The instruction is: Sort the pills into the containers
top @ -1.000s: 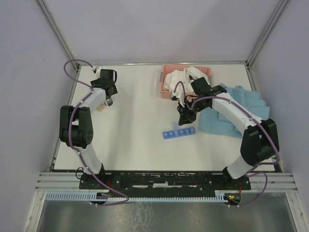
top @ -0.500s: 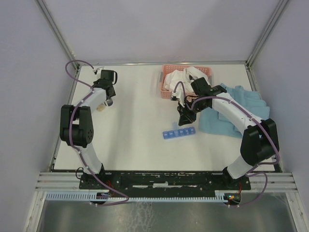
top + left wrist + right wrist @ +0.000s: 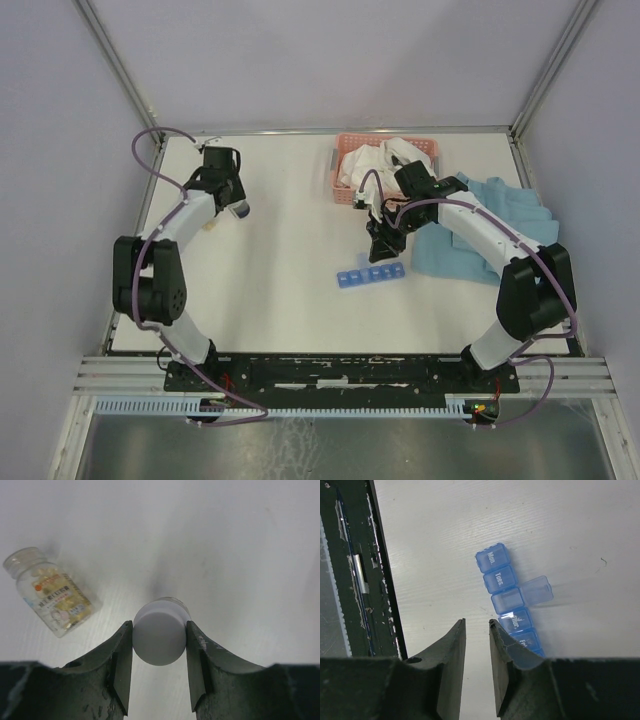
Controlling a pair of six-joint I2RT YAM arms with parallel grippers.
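Observation:
The containers are a blue translucent pill-organiser strip [image 3: 370, 275] on the white table, right of the middle. In the right wrist view the strip [image 3: 499, 575] shows lids marked Mon and Tues, and its third compartment [image 3: 507, 600] stands open with the lid flipped sideways. My right gripper [image 3: 476, 622] hovers just beside the strip with its jaws slightly apart and nothing between them. At the far left my left gripper [image 3: 159, 624] is shut on a white round cap [image 3: 159, 637]. A clear bottle [image 3: 50, 600] of tan pills lies on its side to the left of it. No loose pills show.
A pink slotted basket [image 3: 343, 150] holding white cloth stands at the back, behind the right arm. A light-blue cloth [image 3: 500, 215] lies at the right edge. The black base rail [image 3: 350, 570] shows in the right wrist view.
My left gripper's jaws have closed onto the white cap, and that arm's elbow has swung left and nearer. The right jaws have parted slightly.

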